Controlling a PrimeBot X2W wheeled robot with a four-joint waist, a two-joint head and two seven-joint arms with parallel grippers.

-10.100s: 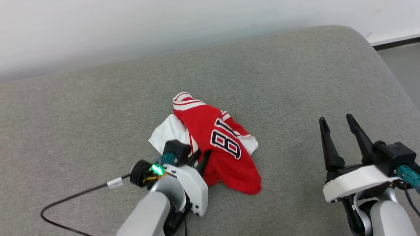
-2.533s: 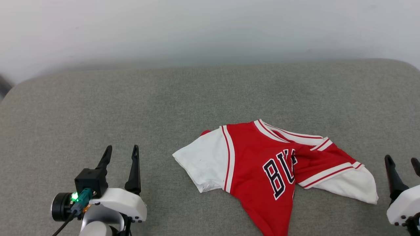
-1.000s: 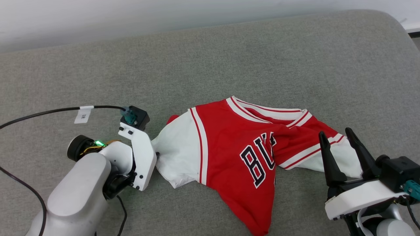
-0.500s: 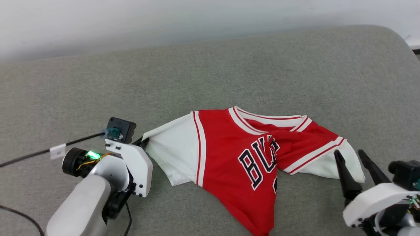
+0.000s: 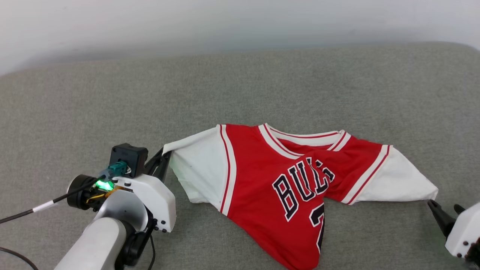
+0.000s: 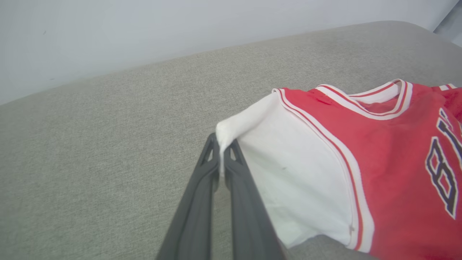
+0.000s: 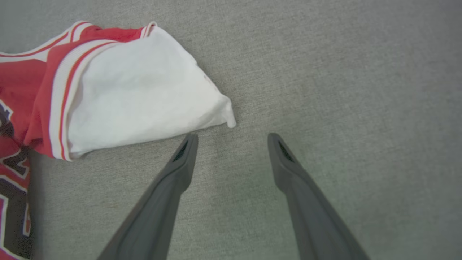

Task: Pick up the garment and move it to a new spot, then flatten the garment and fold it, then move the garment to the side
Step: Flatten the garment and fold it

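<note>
The garment [image 5: 277, 176], a red jersey with white sleeves and black letters, lies spread on the grey cushion [image 5: 240, 86]. My left gripper [image 5: 163, 154] is shut on the tip of the white sleeve at the garment's left end; the left wrist view shows the left gripper [image 6: 223, 148] pinching that corner of the garment [image 6: 325, 159]. At the lower right my right gripper [image 5: 444, 212] stands open just short of the other white sleeve's tip. In the right wrist view the right gripper [image 7: 232, 137] has bare cushion between its fingers, with the garment [image 7: 137, 90] just beyond its left finger.
A pale wall [image 5: 240, 22] runs behind the cushion's far edge. A black cable [image 5: 33, 210] trails from my left wrist across the cushion. Bare grey cushion lies beyond the garment and to its right.
My left gripper shut on the left sleeve's tip. The right sleeve has spread out flatter to the right. My right gripper drew back toward the lower right corner.
</note>
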